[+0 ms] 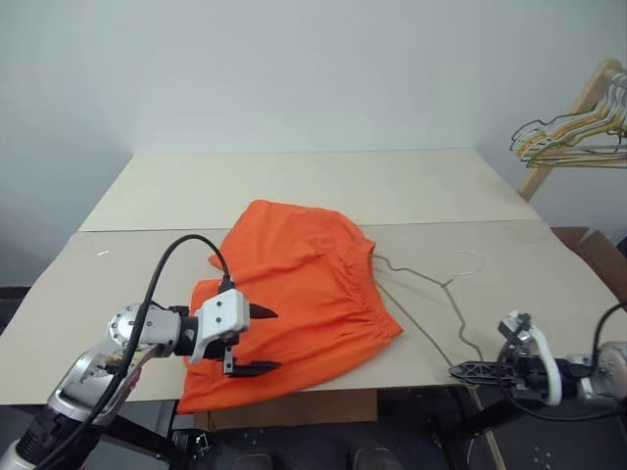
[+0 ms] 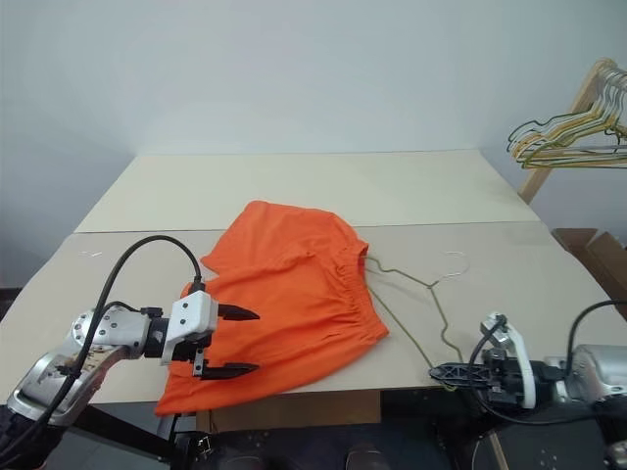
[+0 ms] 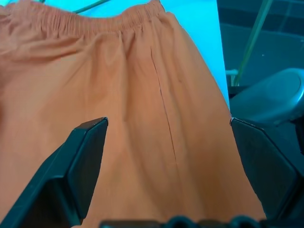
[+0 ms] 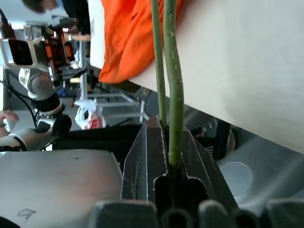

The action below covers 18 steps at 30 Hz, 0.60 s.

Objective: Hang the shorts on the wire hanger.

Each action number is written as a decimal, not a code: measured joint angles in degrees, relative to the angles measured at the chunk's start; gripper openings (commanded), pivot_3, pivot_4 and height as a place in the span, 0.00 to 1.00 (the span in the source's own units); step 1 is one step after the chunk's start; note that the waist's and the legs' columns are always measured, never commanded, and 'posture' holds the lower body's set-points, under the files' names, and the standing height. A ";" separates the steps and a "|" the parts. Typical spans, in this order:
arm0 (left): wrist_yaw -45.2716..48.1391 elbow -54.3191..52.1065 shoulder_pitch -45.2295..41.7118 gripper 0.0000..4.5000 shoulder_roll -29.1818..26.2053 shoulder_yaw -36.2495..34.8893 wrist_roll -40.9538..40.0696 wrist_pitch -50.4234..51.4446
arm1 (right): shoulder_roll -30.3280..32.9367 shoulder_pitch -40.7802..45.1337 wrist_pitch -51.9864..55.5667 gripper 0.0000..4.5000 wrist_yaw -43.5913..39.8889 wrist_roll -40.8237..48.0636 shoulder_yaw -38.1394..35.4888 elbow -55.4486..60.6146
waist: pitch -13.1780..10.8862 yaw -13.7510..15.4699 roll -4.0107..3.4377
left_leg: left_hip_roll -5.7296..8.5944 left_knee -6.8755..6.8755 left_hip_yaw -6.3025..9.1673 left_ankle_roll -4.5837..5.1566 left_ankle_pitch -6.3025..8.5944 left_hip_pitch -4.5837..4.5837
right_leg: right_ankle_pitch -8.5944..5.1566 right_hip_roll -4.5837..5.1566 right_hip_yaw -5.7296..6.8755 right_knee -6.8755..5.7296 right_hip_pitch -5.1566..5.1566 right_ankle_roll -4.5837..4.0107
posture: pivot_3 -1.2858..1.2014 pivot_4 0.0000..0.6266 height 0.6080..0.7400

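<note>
Writing: no brand, label or lettering can be read on anything in view.
Left claw (image 1: 257, 341): its two black fingers (image 3: 80, 161) stand spread wide with nothing between them. It hovers over the near left part of the shorts, pointing to the right across the fabric; whether the lower finger touches the cloth cannot be told.
Shorts (image 1: 299, 294): bright orange, lying flat on the worktop near its front edge, with the gathered elastic waistband turned toward the right and one corner hanging over the front edge by the left claw.
Worktop (image 1: 294, 186): pale beige, made of two boards meeting along a seam under the far part of the shorts.
Wire hanger (image 1: 431, 294): thin dark wire lying flat on the worktop just right of the waistband, its hook toward the far side, one end running under the waistband and the near corner reaching past the front edge.
Right claw (image 2: 439, 372): clamped tight on the wire hanger's near corner at the worktop's front edge; the wrist view shows two strands of wire pinched between the closed fingers (image 4: 147, 161).
Rack (image 1: 578, 117): a wooden rack at the far right with a bunch of yellow-green hangers (image 1: 568, 137), well apart from the worktop's things.
</note>
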<state>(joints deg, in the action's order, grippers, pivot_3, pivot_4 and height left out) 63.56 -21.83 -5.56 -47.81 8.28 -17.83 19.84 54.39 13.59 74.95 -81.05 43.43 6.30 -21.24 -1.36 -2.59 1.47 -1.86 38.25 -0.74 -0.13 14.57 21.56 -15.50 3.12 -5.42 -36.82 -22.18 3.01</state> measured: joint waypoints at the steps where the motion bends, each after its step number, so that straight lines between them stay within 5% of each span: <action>1: -0.01 0.04 0.02 0.99 0.00 0.06 0.03 0.00 | -1.13 1.91 -0.57 0.00 -0.01 -1.07 1.02 -2.04 | 0.00 -0.01 0.00 | 0.00 0.00 0.00 0.00 0.00 0.00 | 0.02 -0.01 0.00 0.00 0.00 -0.03 | 0.52 0.00 1.00; 12: -1.71 -0.64 1.89 0.99 -0.06 -0.14 0.75 0.11 | -5.54 17.20 -7.11 0.00 -5.71 -11.87 8.12 -20.80 | 0.03 0.53 0.15 | 0.02 0.05 -0.03 0.00 0.00 -0.02 | 0.07 0.02 -0.02 0.00 0.06 -0.05 | 0.54 0.00 1.00; 18: -2.46 -1.25 2.38 0.99 -0.05 -0.14 0.98 0.11 | -3.26 18.87 -8.54 0.00 -7.81 -9.89 16.71 -17.78 | 0.02 0.83 0.12 | 0.00 0.04 -0.04 0.00 0.00 -0.04 | 0.08 0.01 -0.04 -0.06 0.01 -0.06 | 0.54 0.00 1.00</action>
<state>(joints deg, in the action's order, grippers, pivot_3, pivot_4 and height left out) 61.10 -23.08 -3.18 -47.87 8.14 -16.85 19.94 51.13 32.46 66.41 -88.86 33.55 23.01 -39.02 -1.34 -1.76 1.60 -1.86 38.29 -0.77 -0.13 14.57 21.53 -15.42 3.12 -5.46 -36.88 -22.16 2.96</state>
